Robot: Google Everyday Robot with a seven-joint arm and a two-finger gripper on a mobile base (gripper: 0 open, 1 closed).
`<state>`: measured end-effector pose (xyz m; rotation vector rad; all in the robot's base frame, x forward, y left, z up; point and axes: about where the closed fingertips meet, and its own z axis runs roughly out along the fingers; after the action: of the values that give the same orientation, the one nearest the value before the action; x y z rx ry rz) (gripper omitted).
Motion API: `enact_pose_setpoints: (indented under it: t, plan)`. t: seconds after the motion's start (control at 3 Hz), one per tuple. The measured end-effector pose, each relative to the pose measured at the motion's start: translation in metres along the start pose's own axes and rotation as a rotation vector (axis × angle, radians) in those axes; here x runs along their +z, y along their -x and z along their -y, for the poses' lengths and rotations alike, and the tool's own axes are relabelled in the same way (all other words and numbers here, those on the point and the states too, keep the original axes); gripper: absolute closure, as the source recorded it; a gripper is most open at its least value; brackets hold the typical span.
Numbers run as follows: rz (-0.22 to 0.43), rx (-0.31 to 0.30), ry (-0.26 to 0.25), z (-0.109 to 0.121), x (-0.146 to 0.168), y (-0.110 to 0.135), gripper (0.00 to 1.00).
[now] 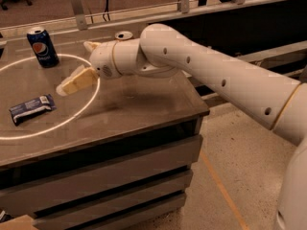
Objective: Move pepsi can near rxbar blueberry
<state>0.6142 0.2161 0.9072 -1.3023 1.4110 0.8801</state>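
The pepsi can, dark blue with a round red-white-blue logo and a silver top, stands upright at the back left of the table. The rxbar blueberry, a flat dark blue wrapper with white patches, lies at the front left. My gripper hangs over the table between them, right of both, pointing left. It is open and holds nothing. It is about a can's height to the lower right of the pepsi can and touches neither thing.
The grey table has a white ring of light on its left part, and its right edge runs near my arm. The top of another can shows behind the arm at the back. A rail runs behind the table.
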Motion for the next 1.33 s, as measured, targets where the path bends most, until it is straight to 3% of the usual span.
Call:
enact_pose_setpoints:
  t: [0.33,1.33]
  plan:
    - [0.016,-0.005,-0.055,0.014,0.018,-0.004,0.00]
    - [0.077,-0.007,-0.054,0.072,0.103,0.005,0.00]
